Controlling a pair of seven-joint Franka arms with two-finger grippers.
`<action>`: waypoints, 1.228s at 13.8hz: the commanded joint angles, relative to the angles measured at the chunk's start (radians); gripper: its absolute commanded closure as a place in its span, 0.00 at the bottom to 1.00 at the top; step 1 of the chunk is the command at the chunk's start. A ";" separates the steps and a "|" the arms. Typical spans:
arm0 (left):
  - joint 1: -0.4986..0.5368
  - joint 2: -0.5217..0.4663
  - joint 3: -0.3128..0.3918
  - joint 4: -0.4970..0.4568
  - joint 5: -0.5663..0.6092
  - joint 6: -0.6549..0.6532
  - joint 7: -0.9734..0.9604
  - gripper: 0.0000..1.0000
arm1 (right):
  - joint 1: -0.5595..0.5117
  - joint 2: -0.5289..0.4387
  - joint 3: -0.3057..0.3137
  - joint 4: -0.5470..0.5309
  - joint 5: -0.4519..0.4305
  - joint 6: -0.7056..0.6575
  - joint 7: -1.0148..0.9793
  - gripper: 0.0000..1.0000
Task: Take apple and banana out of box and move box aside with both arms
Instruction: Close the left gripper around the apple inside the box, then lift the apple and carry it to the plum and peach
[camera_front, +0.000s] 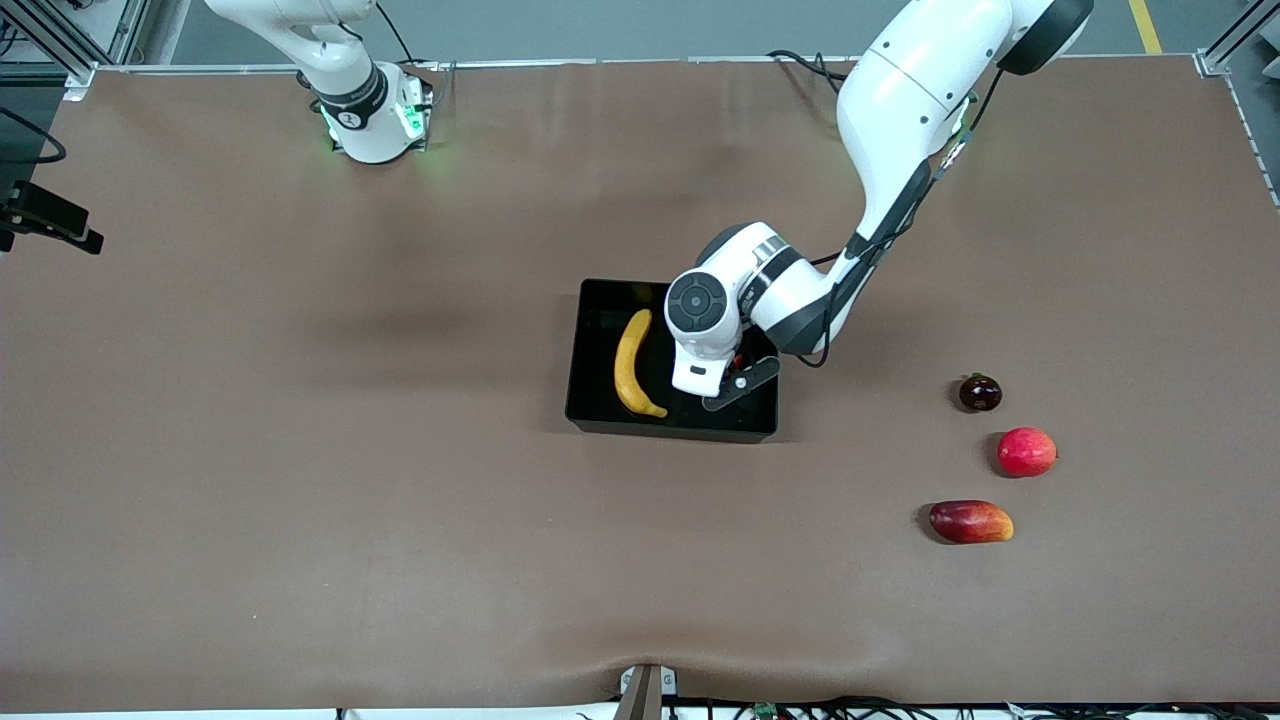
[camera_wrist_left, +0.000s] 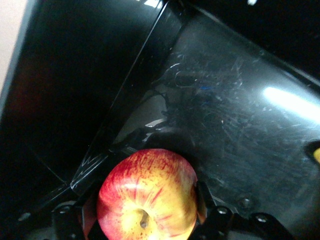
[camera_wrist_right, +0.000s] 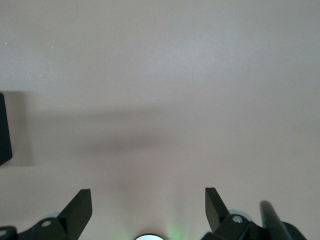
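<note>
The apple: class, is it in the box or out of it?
In. The apple sits low inside the black box, between the left gripper fingers.

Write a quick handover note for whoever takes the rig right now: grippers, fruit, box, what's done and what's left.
Left gripper: down in the box, its fingers around the apple, not lifted yet.
Right gripper: open, waiting over bare table.
Banana: lying in the box beside the left gripper.
Done: three fruits are out.
Left: lift out the apple, then the banana, then move the box aside with both arms.
</note>
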 joint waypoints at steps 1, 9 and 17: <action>-0.005 -0.048 0.007 0.010 0.024 -0.012 -0.014 1.00 | -0.022 -0.001 0.016 -0.001 -0.008 0.004 0.001 0.00; 0.166 -0.327 -0.002 0.042 -0.025 -0.202 0.359 1.00 | -0.022 -0.001 0.016 0.000 -0.017 0.006 -0.001 0.00; 0.470 -0.217 0.003 -0.019 0.019 -0.149 0.564 1.00 | -0.021 0.001 0.016 0.008 -0.023 0.013 -0.005 0.00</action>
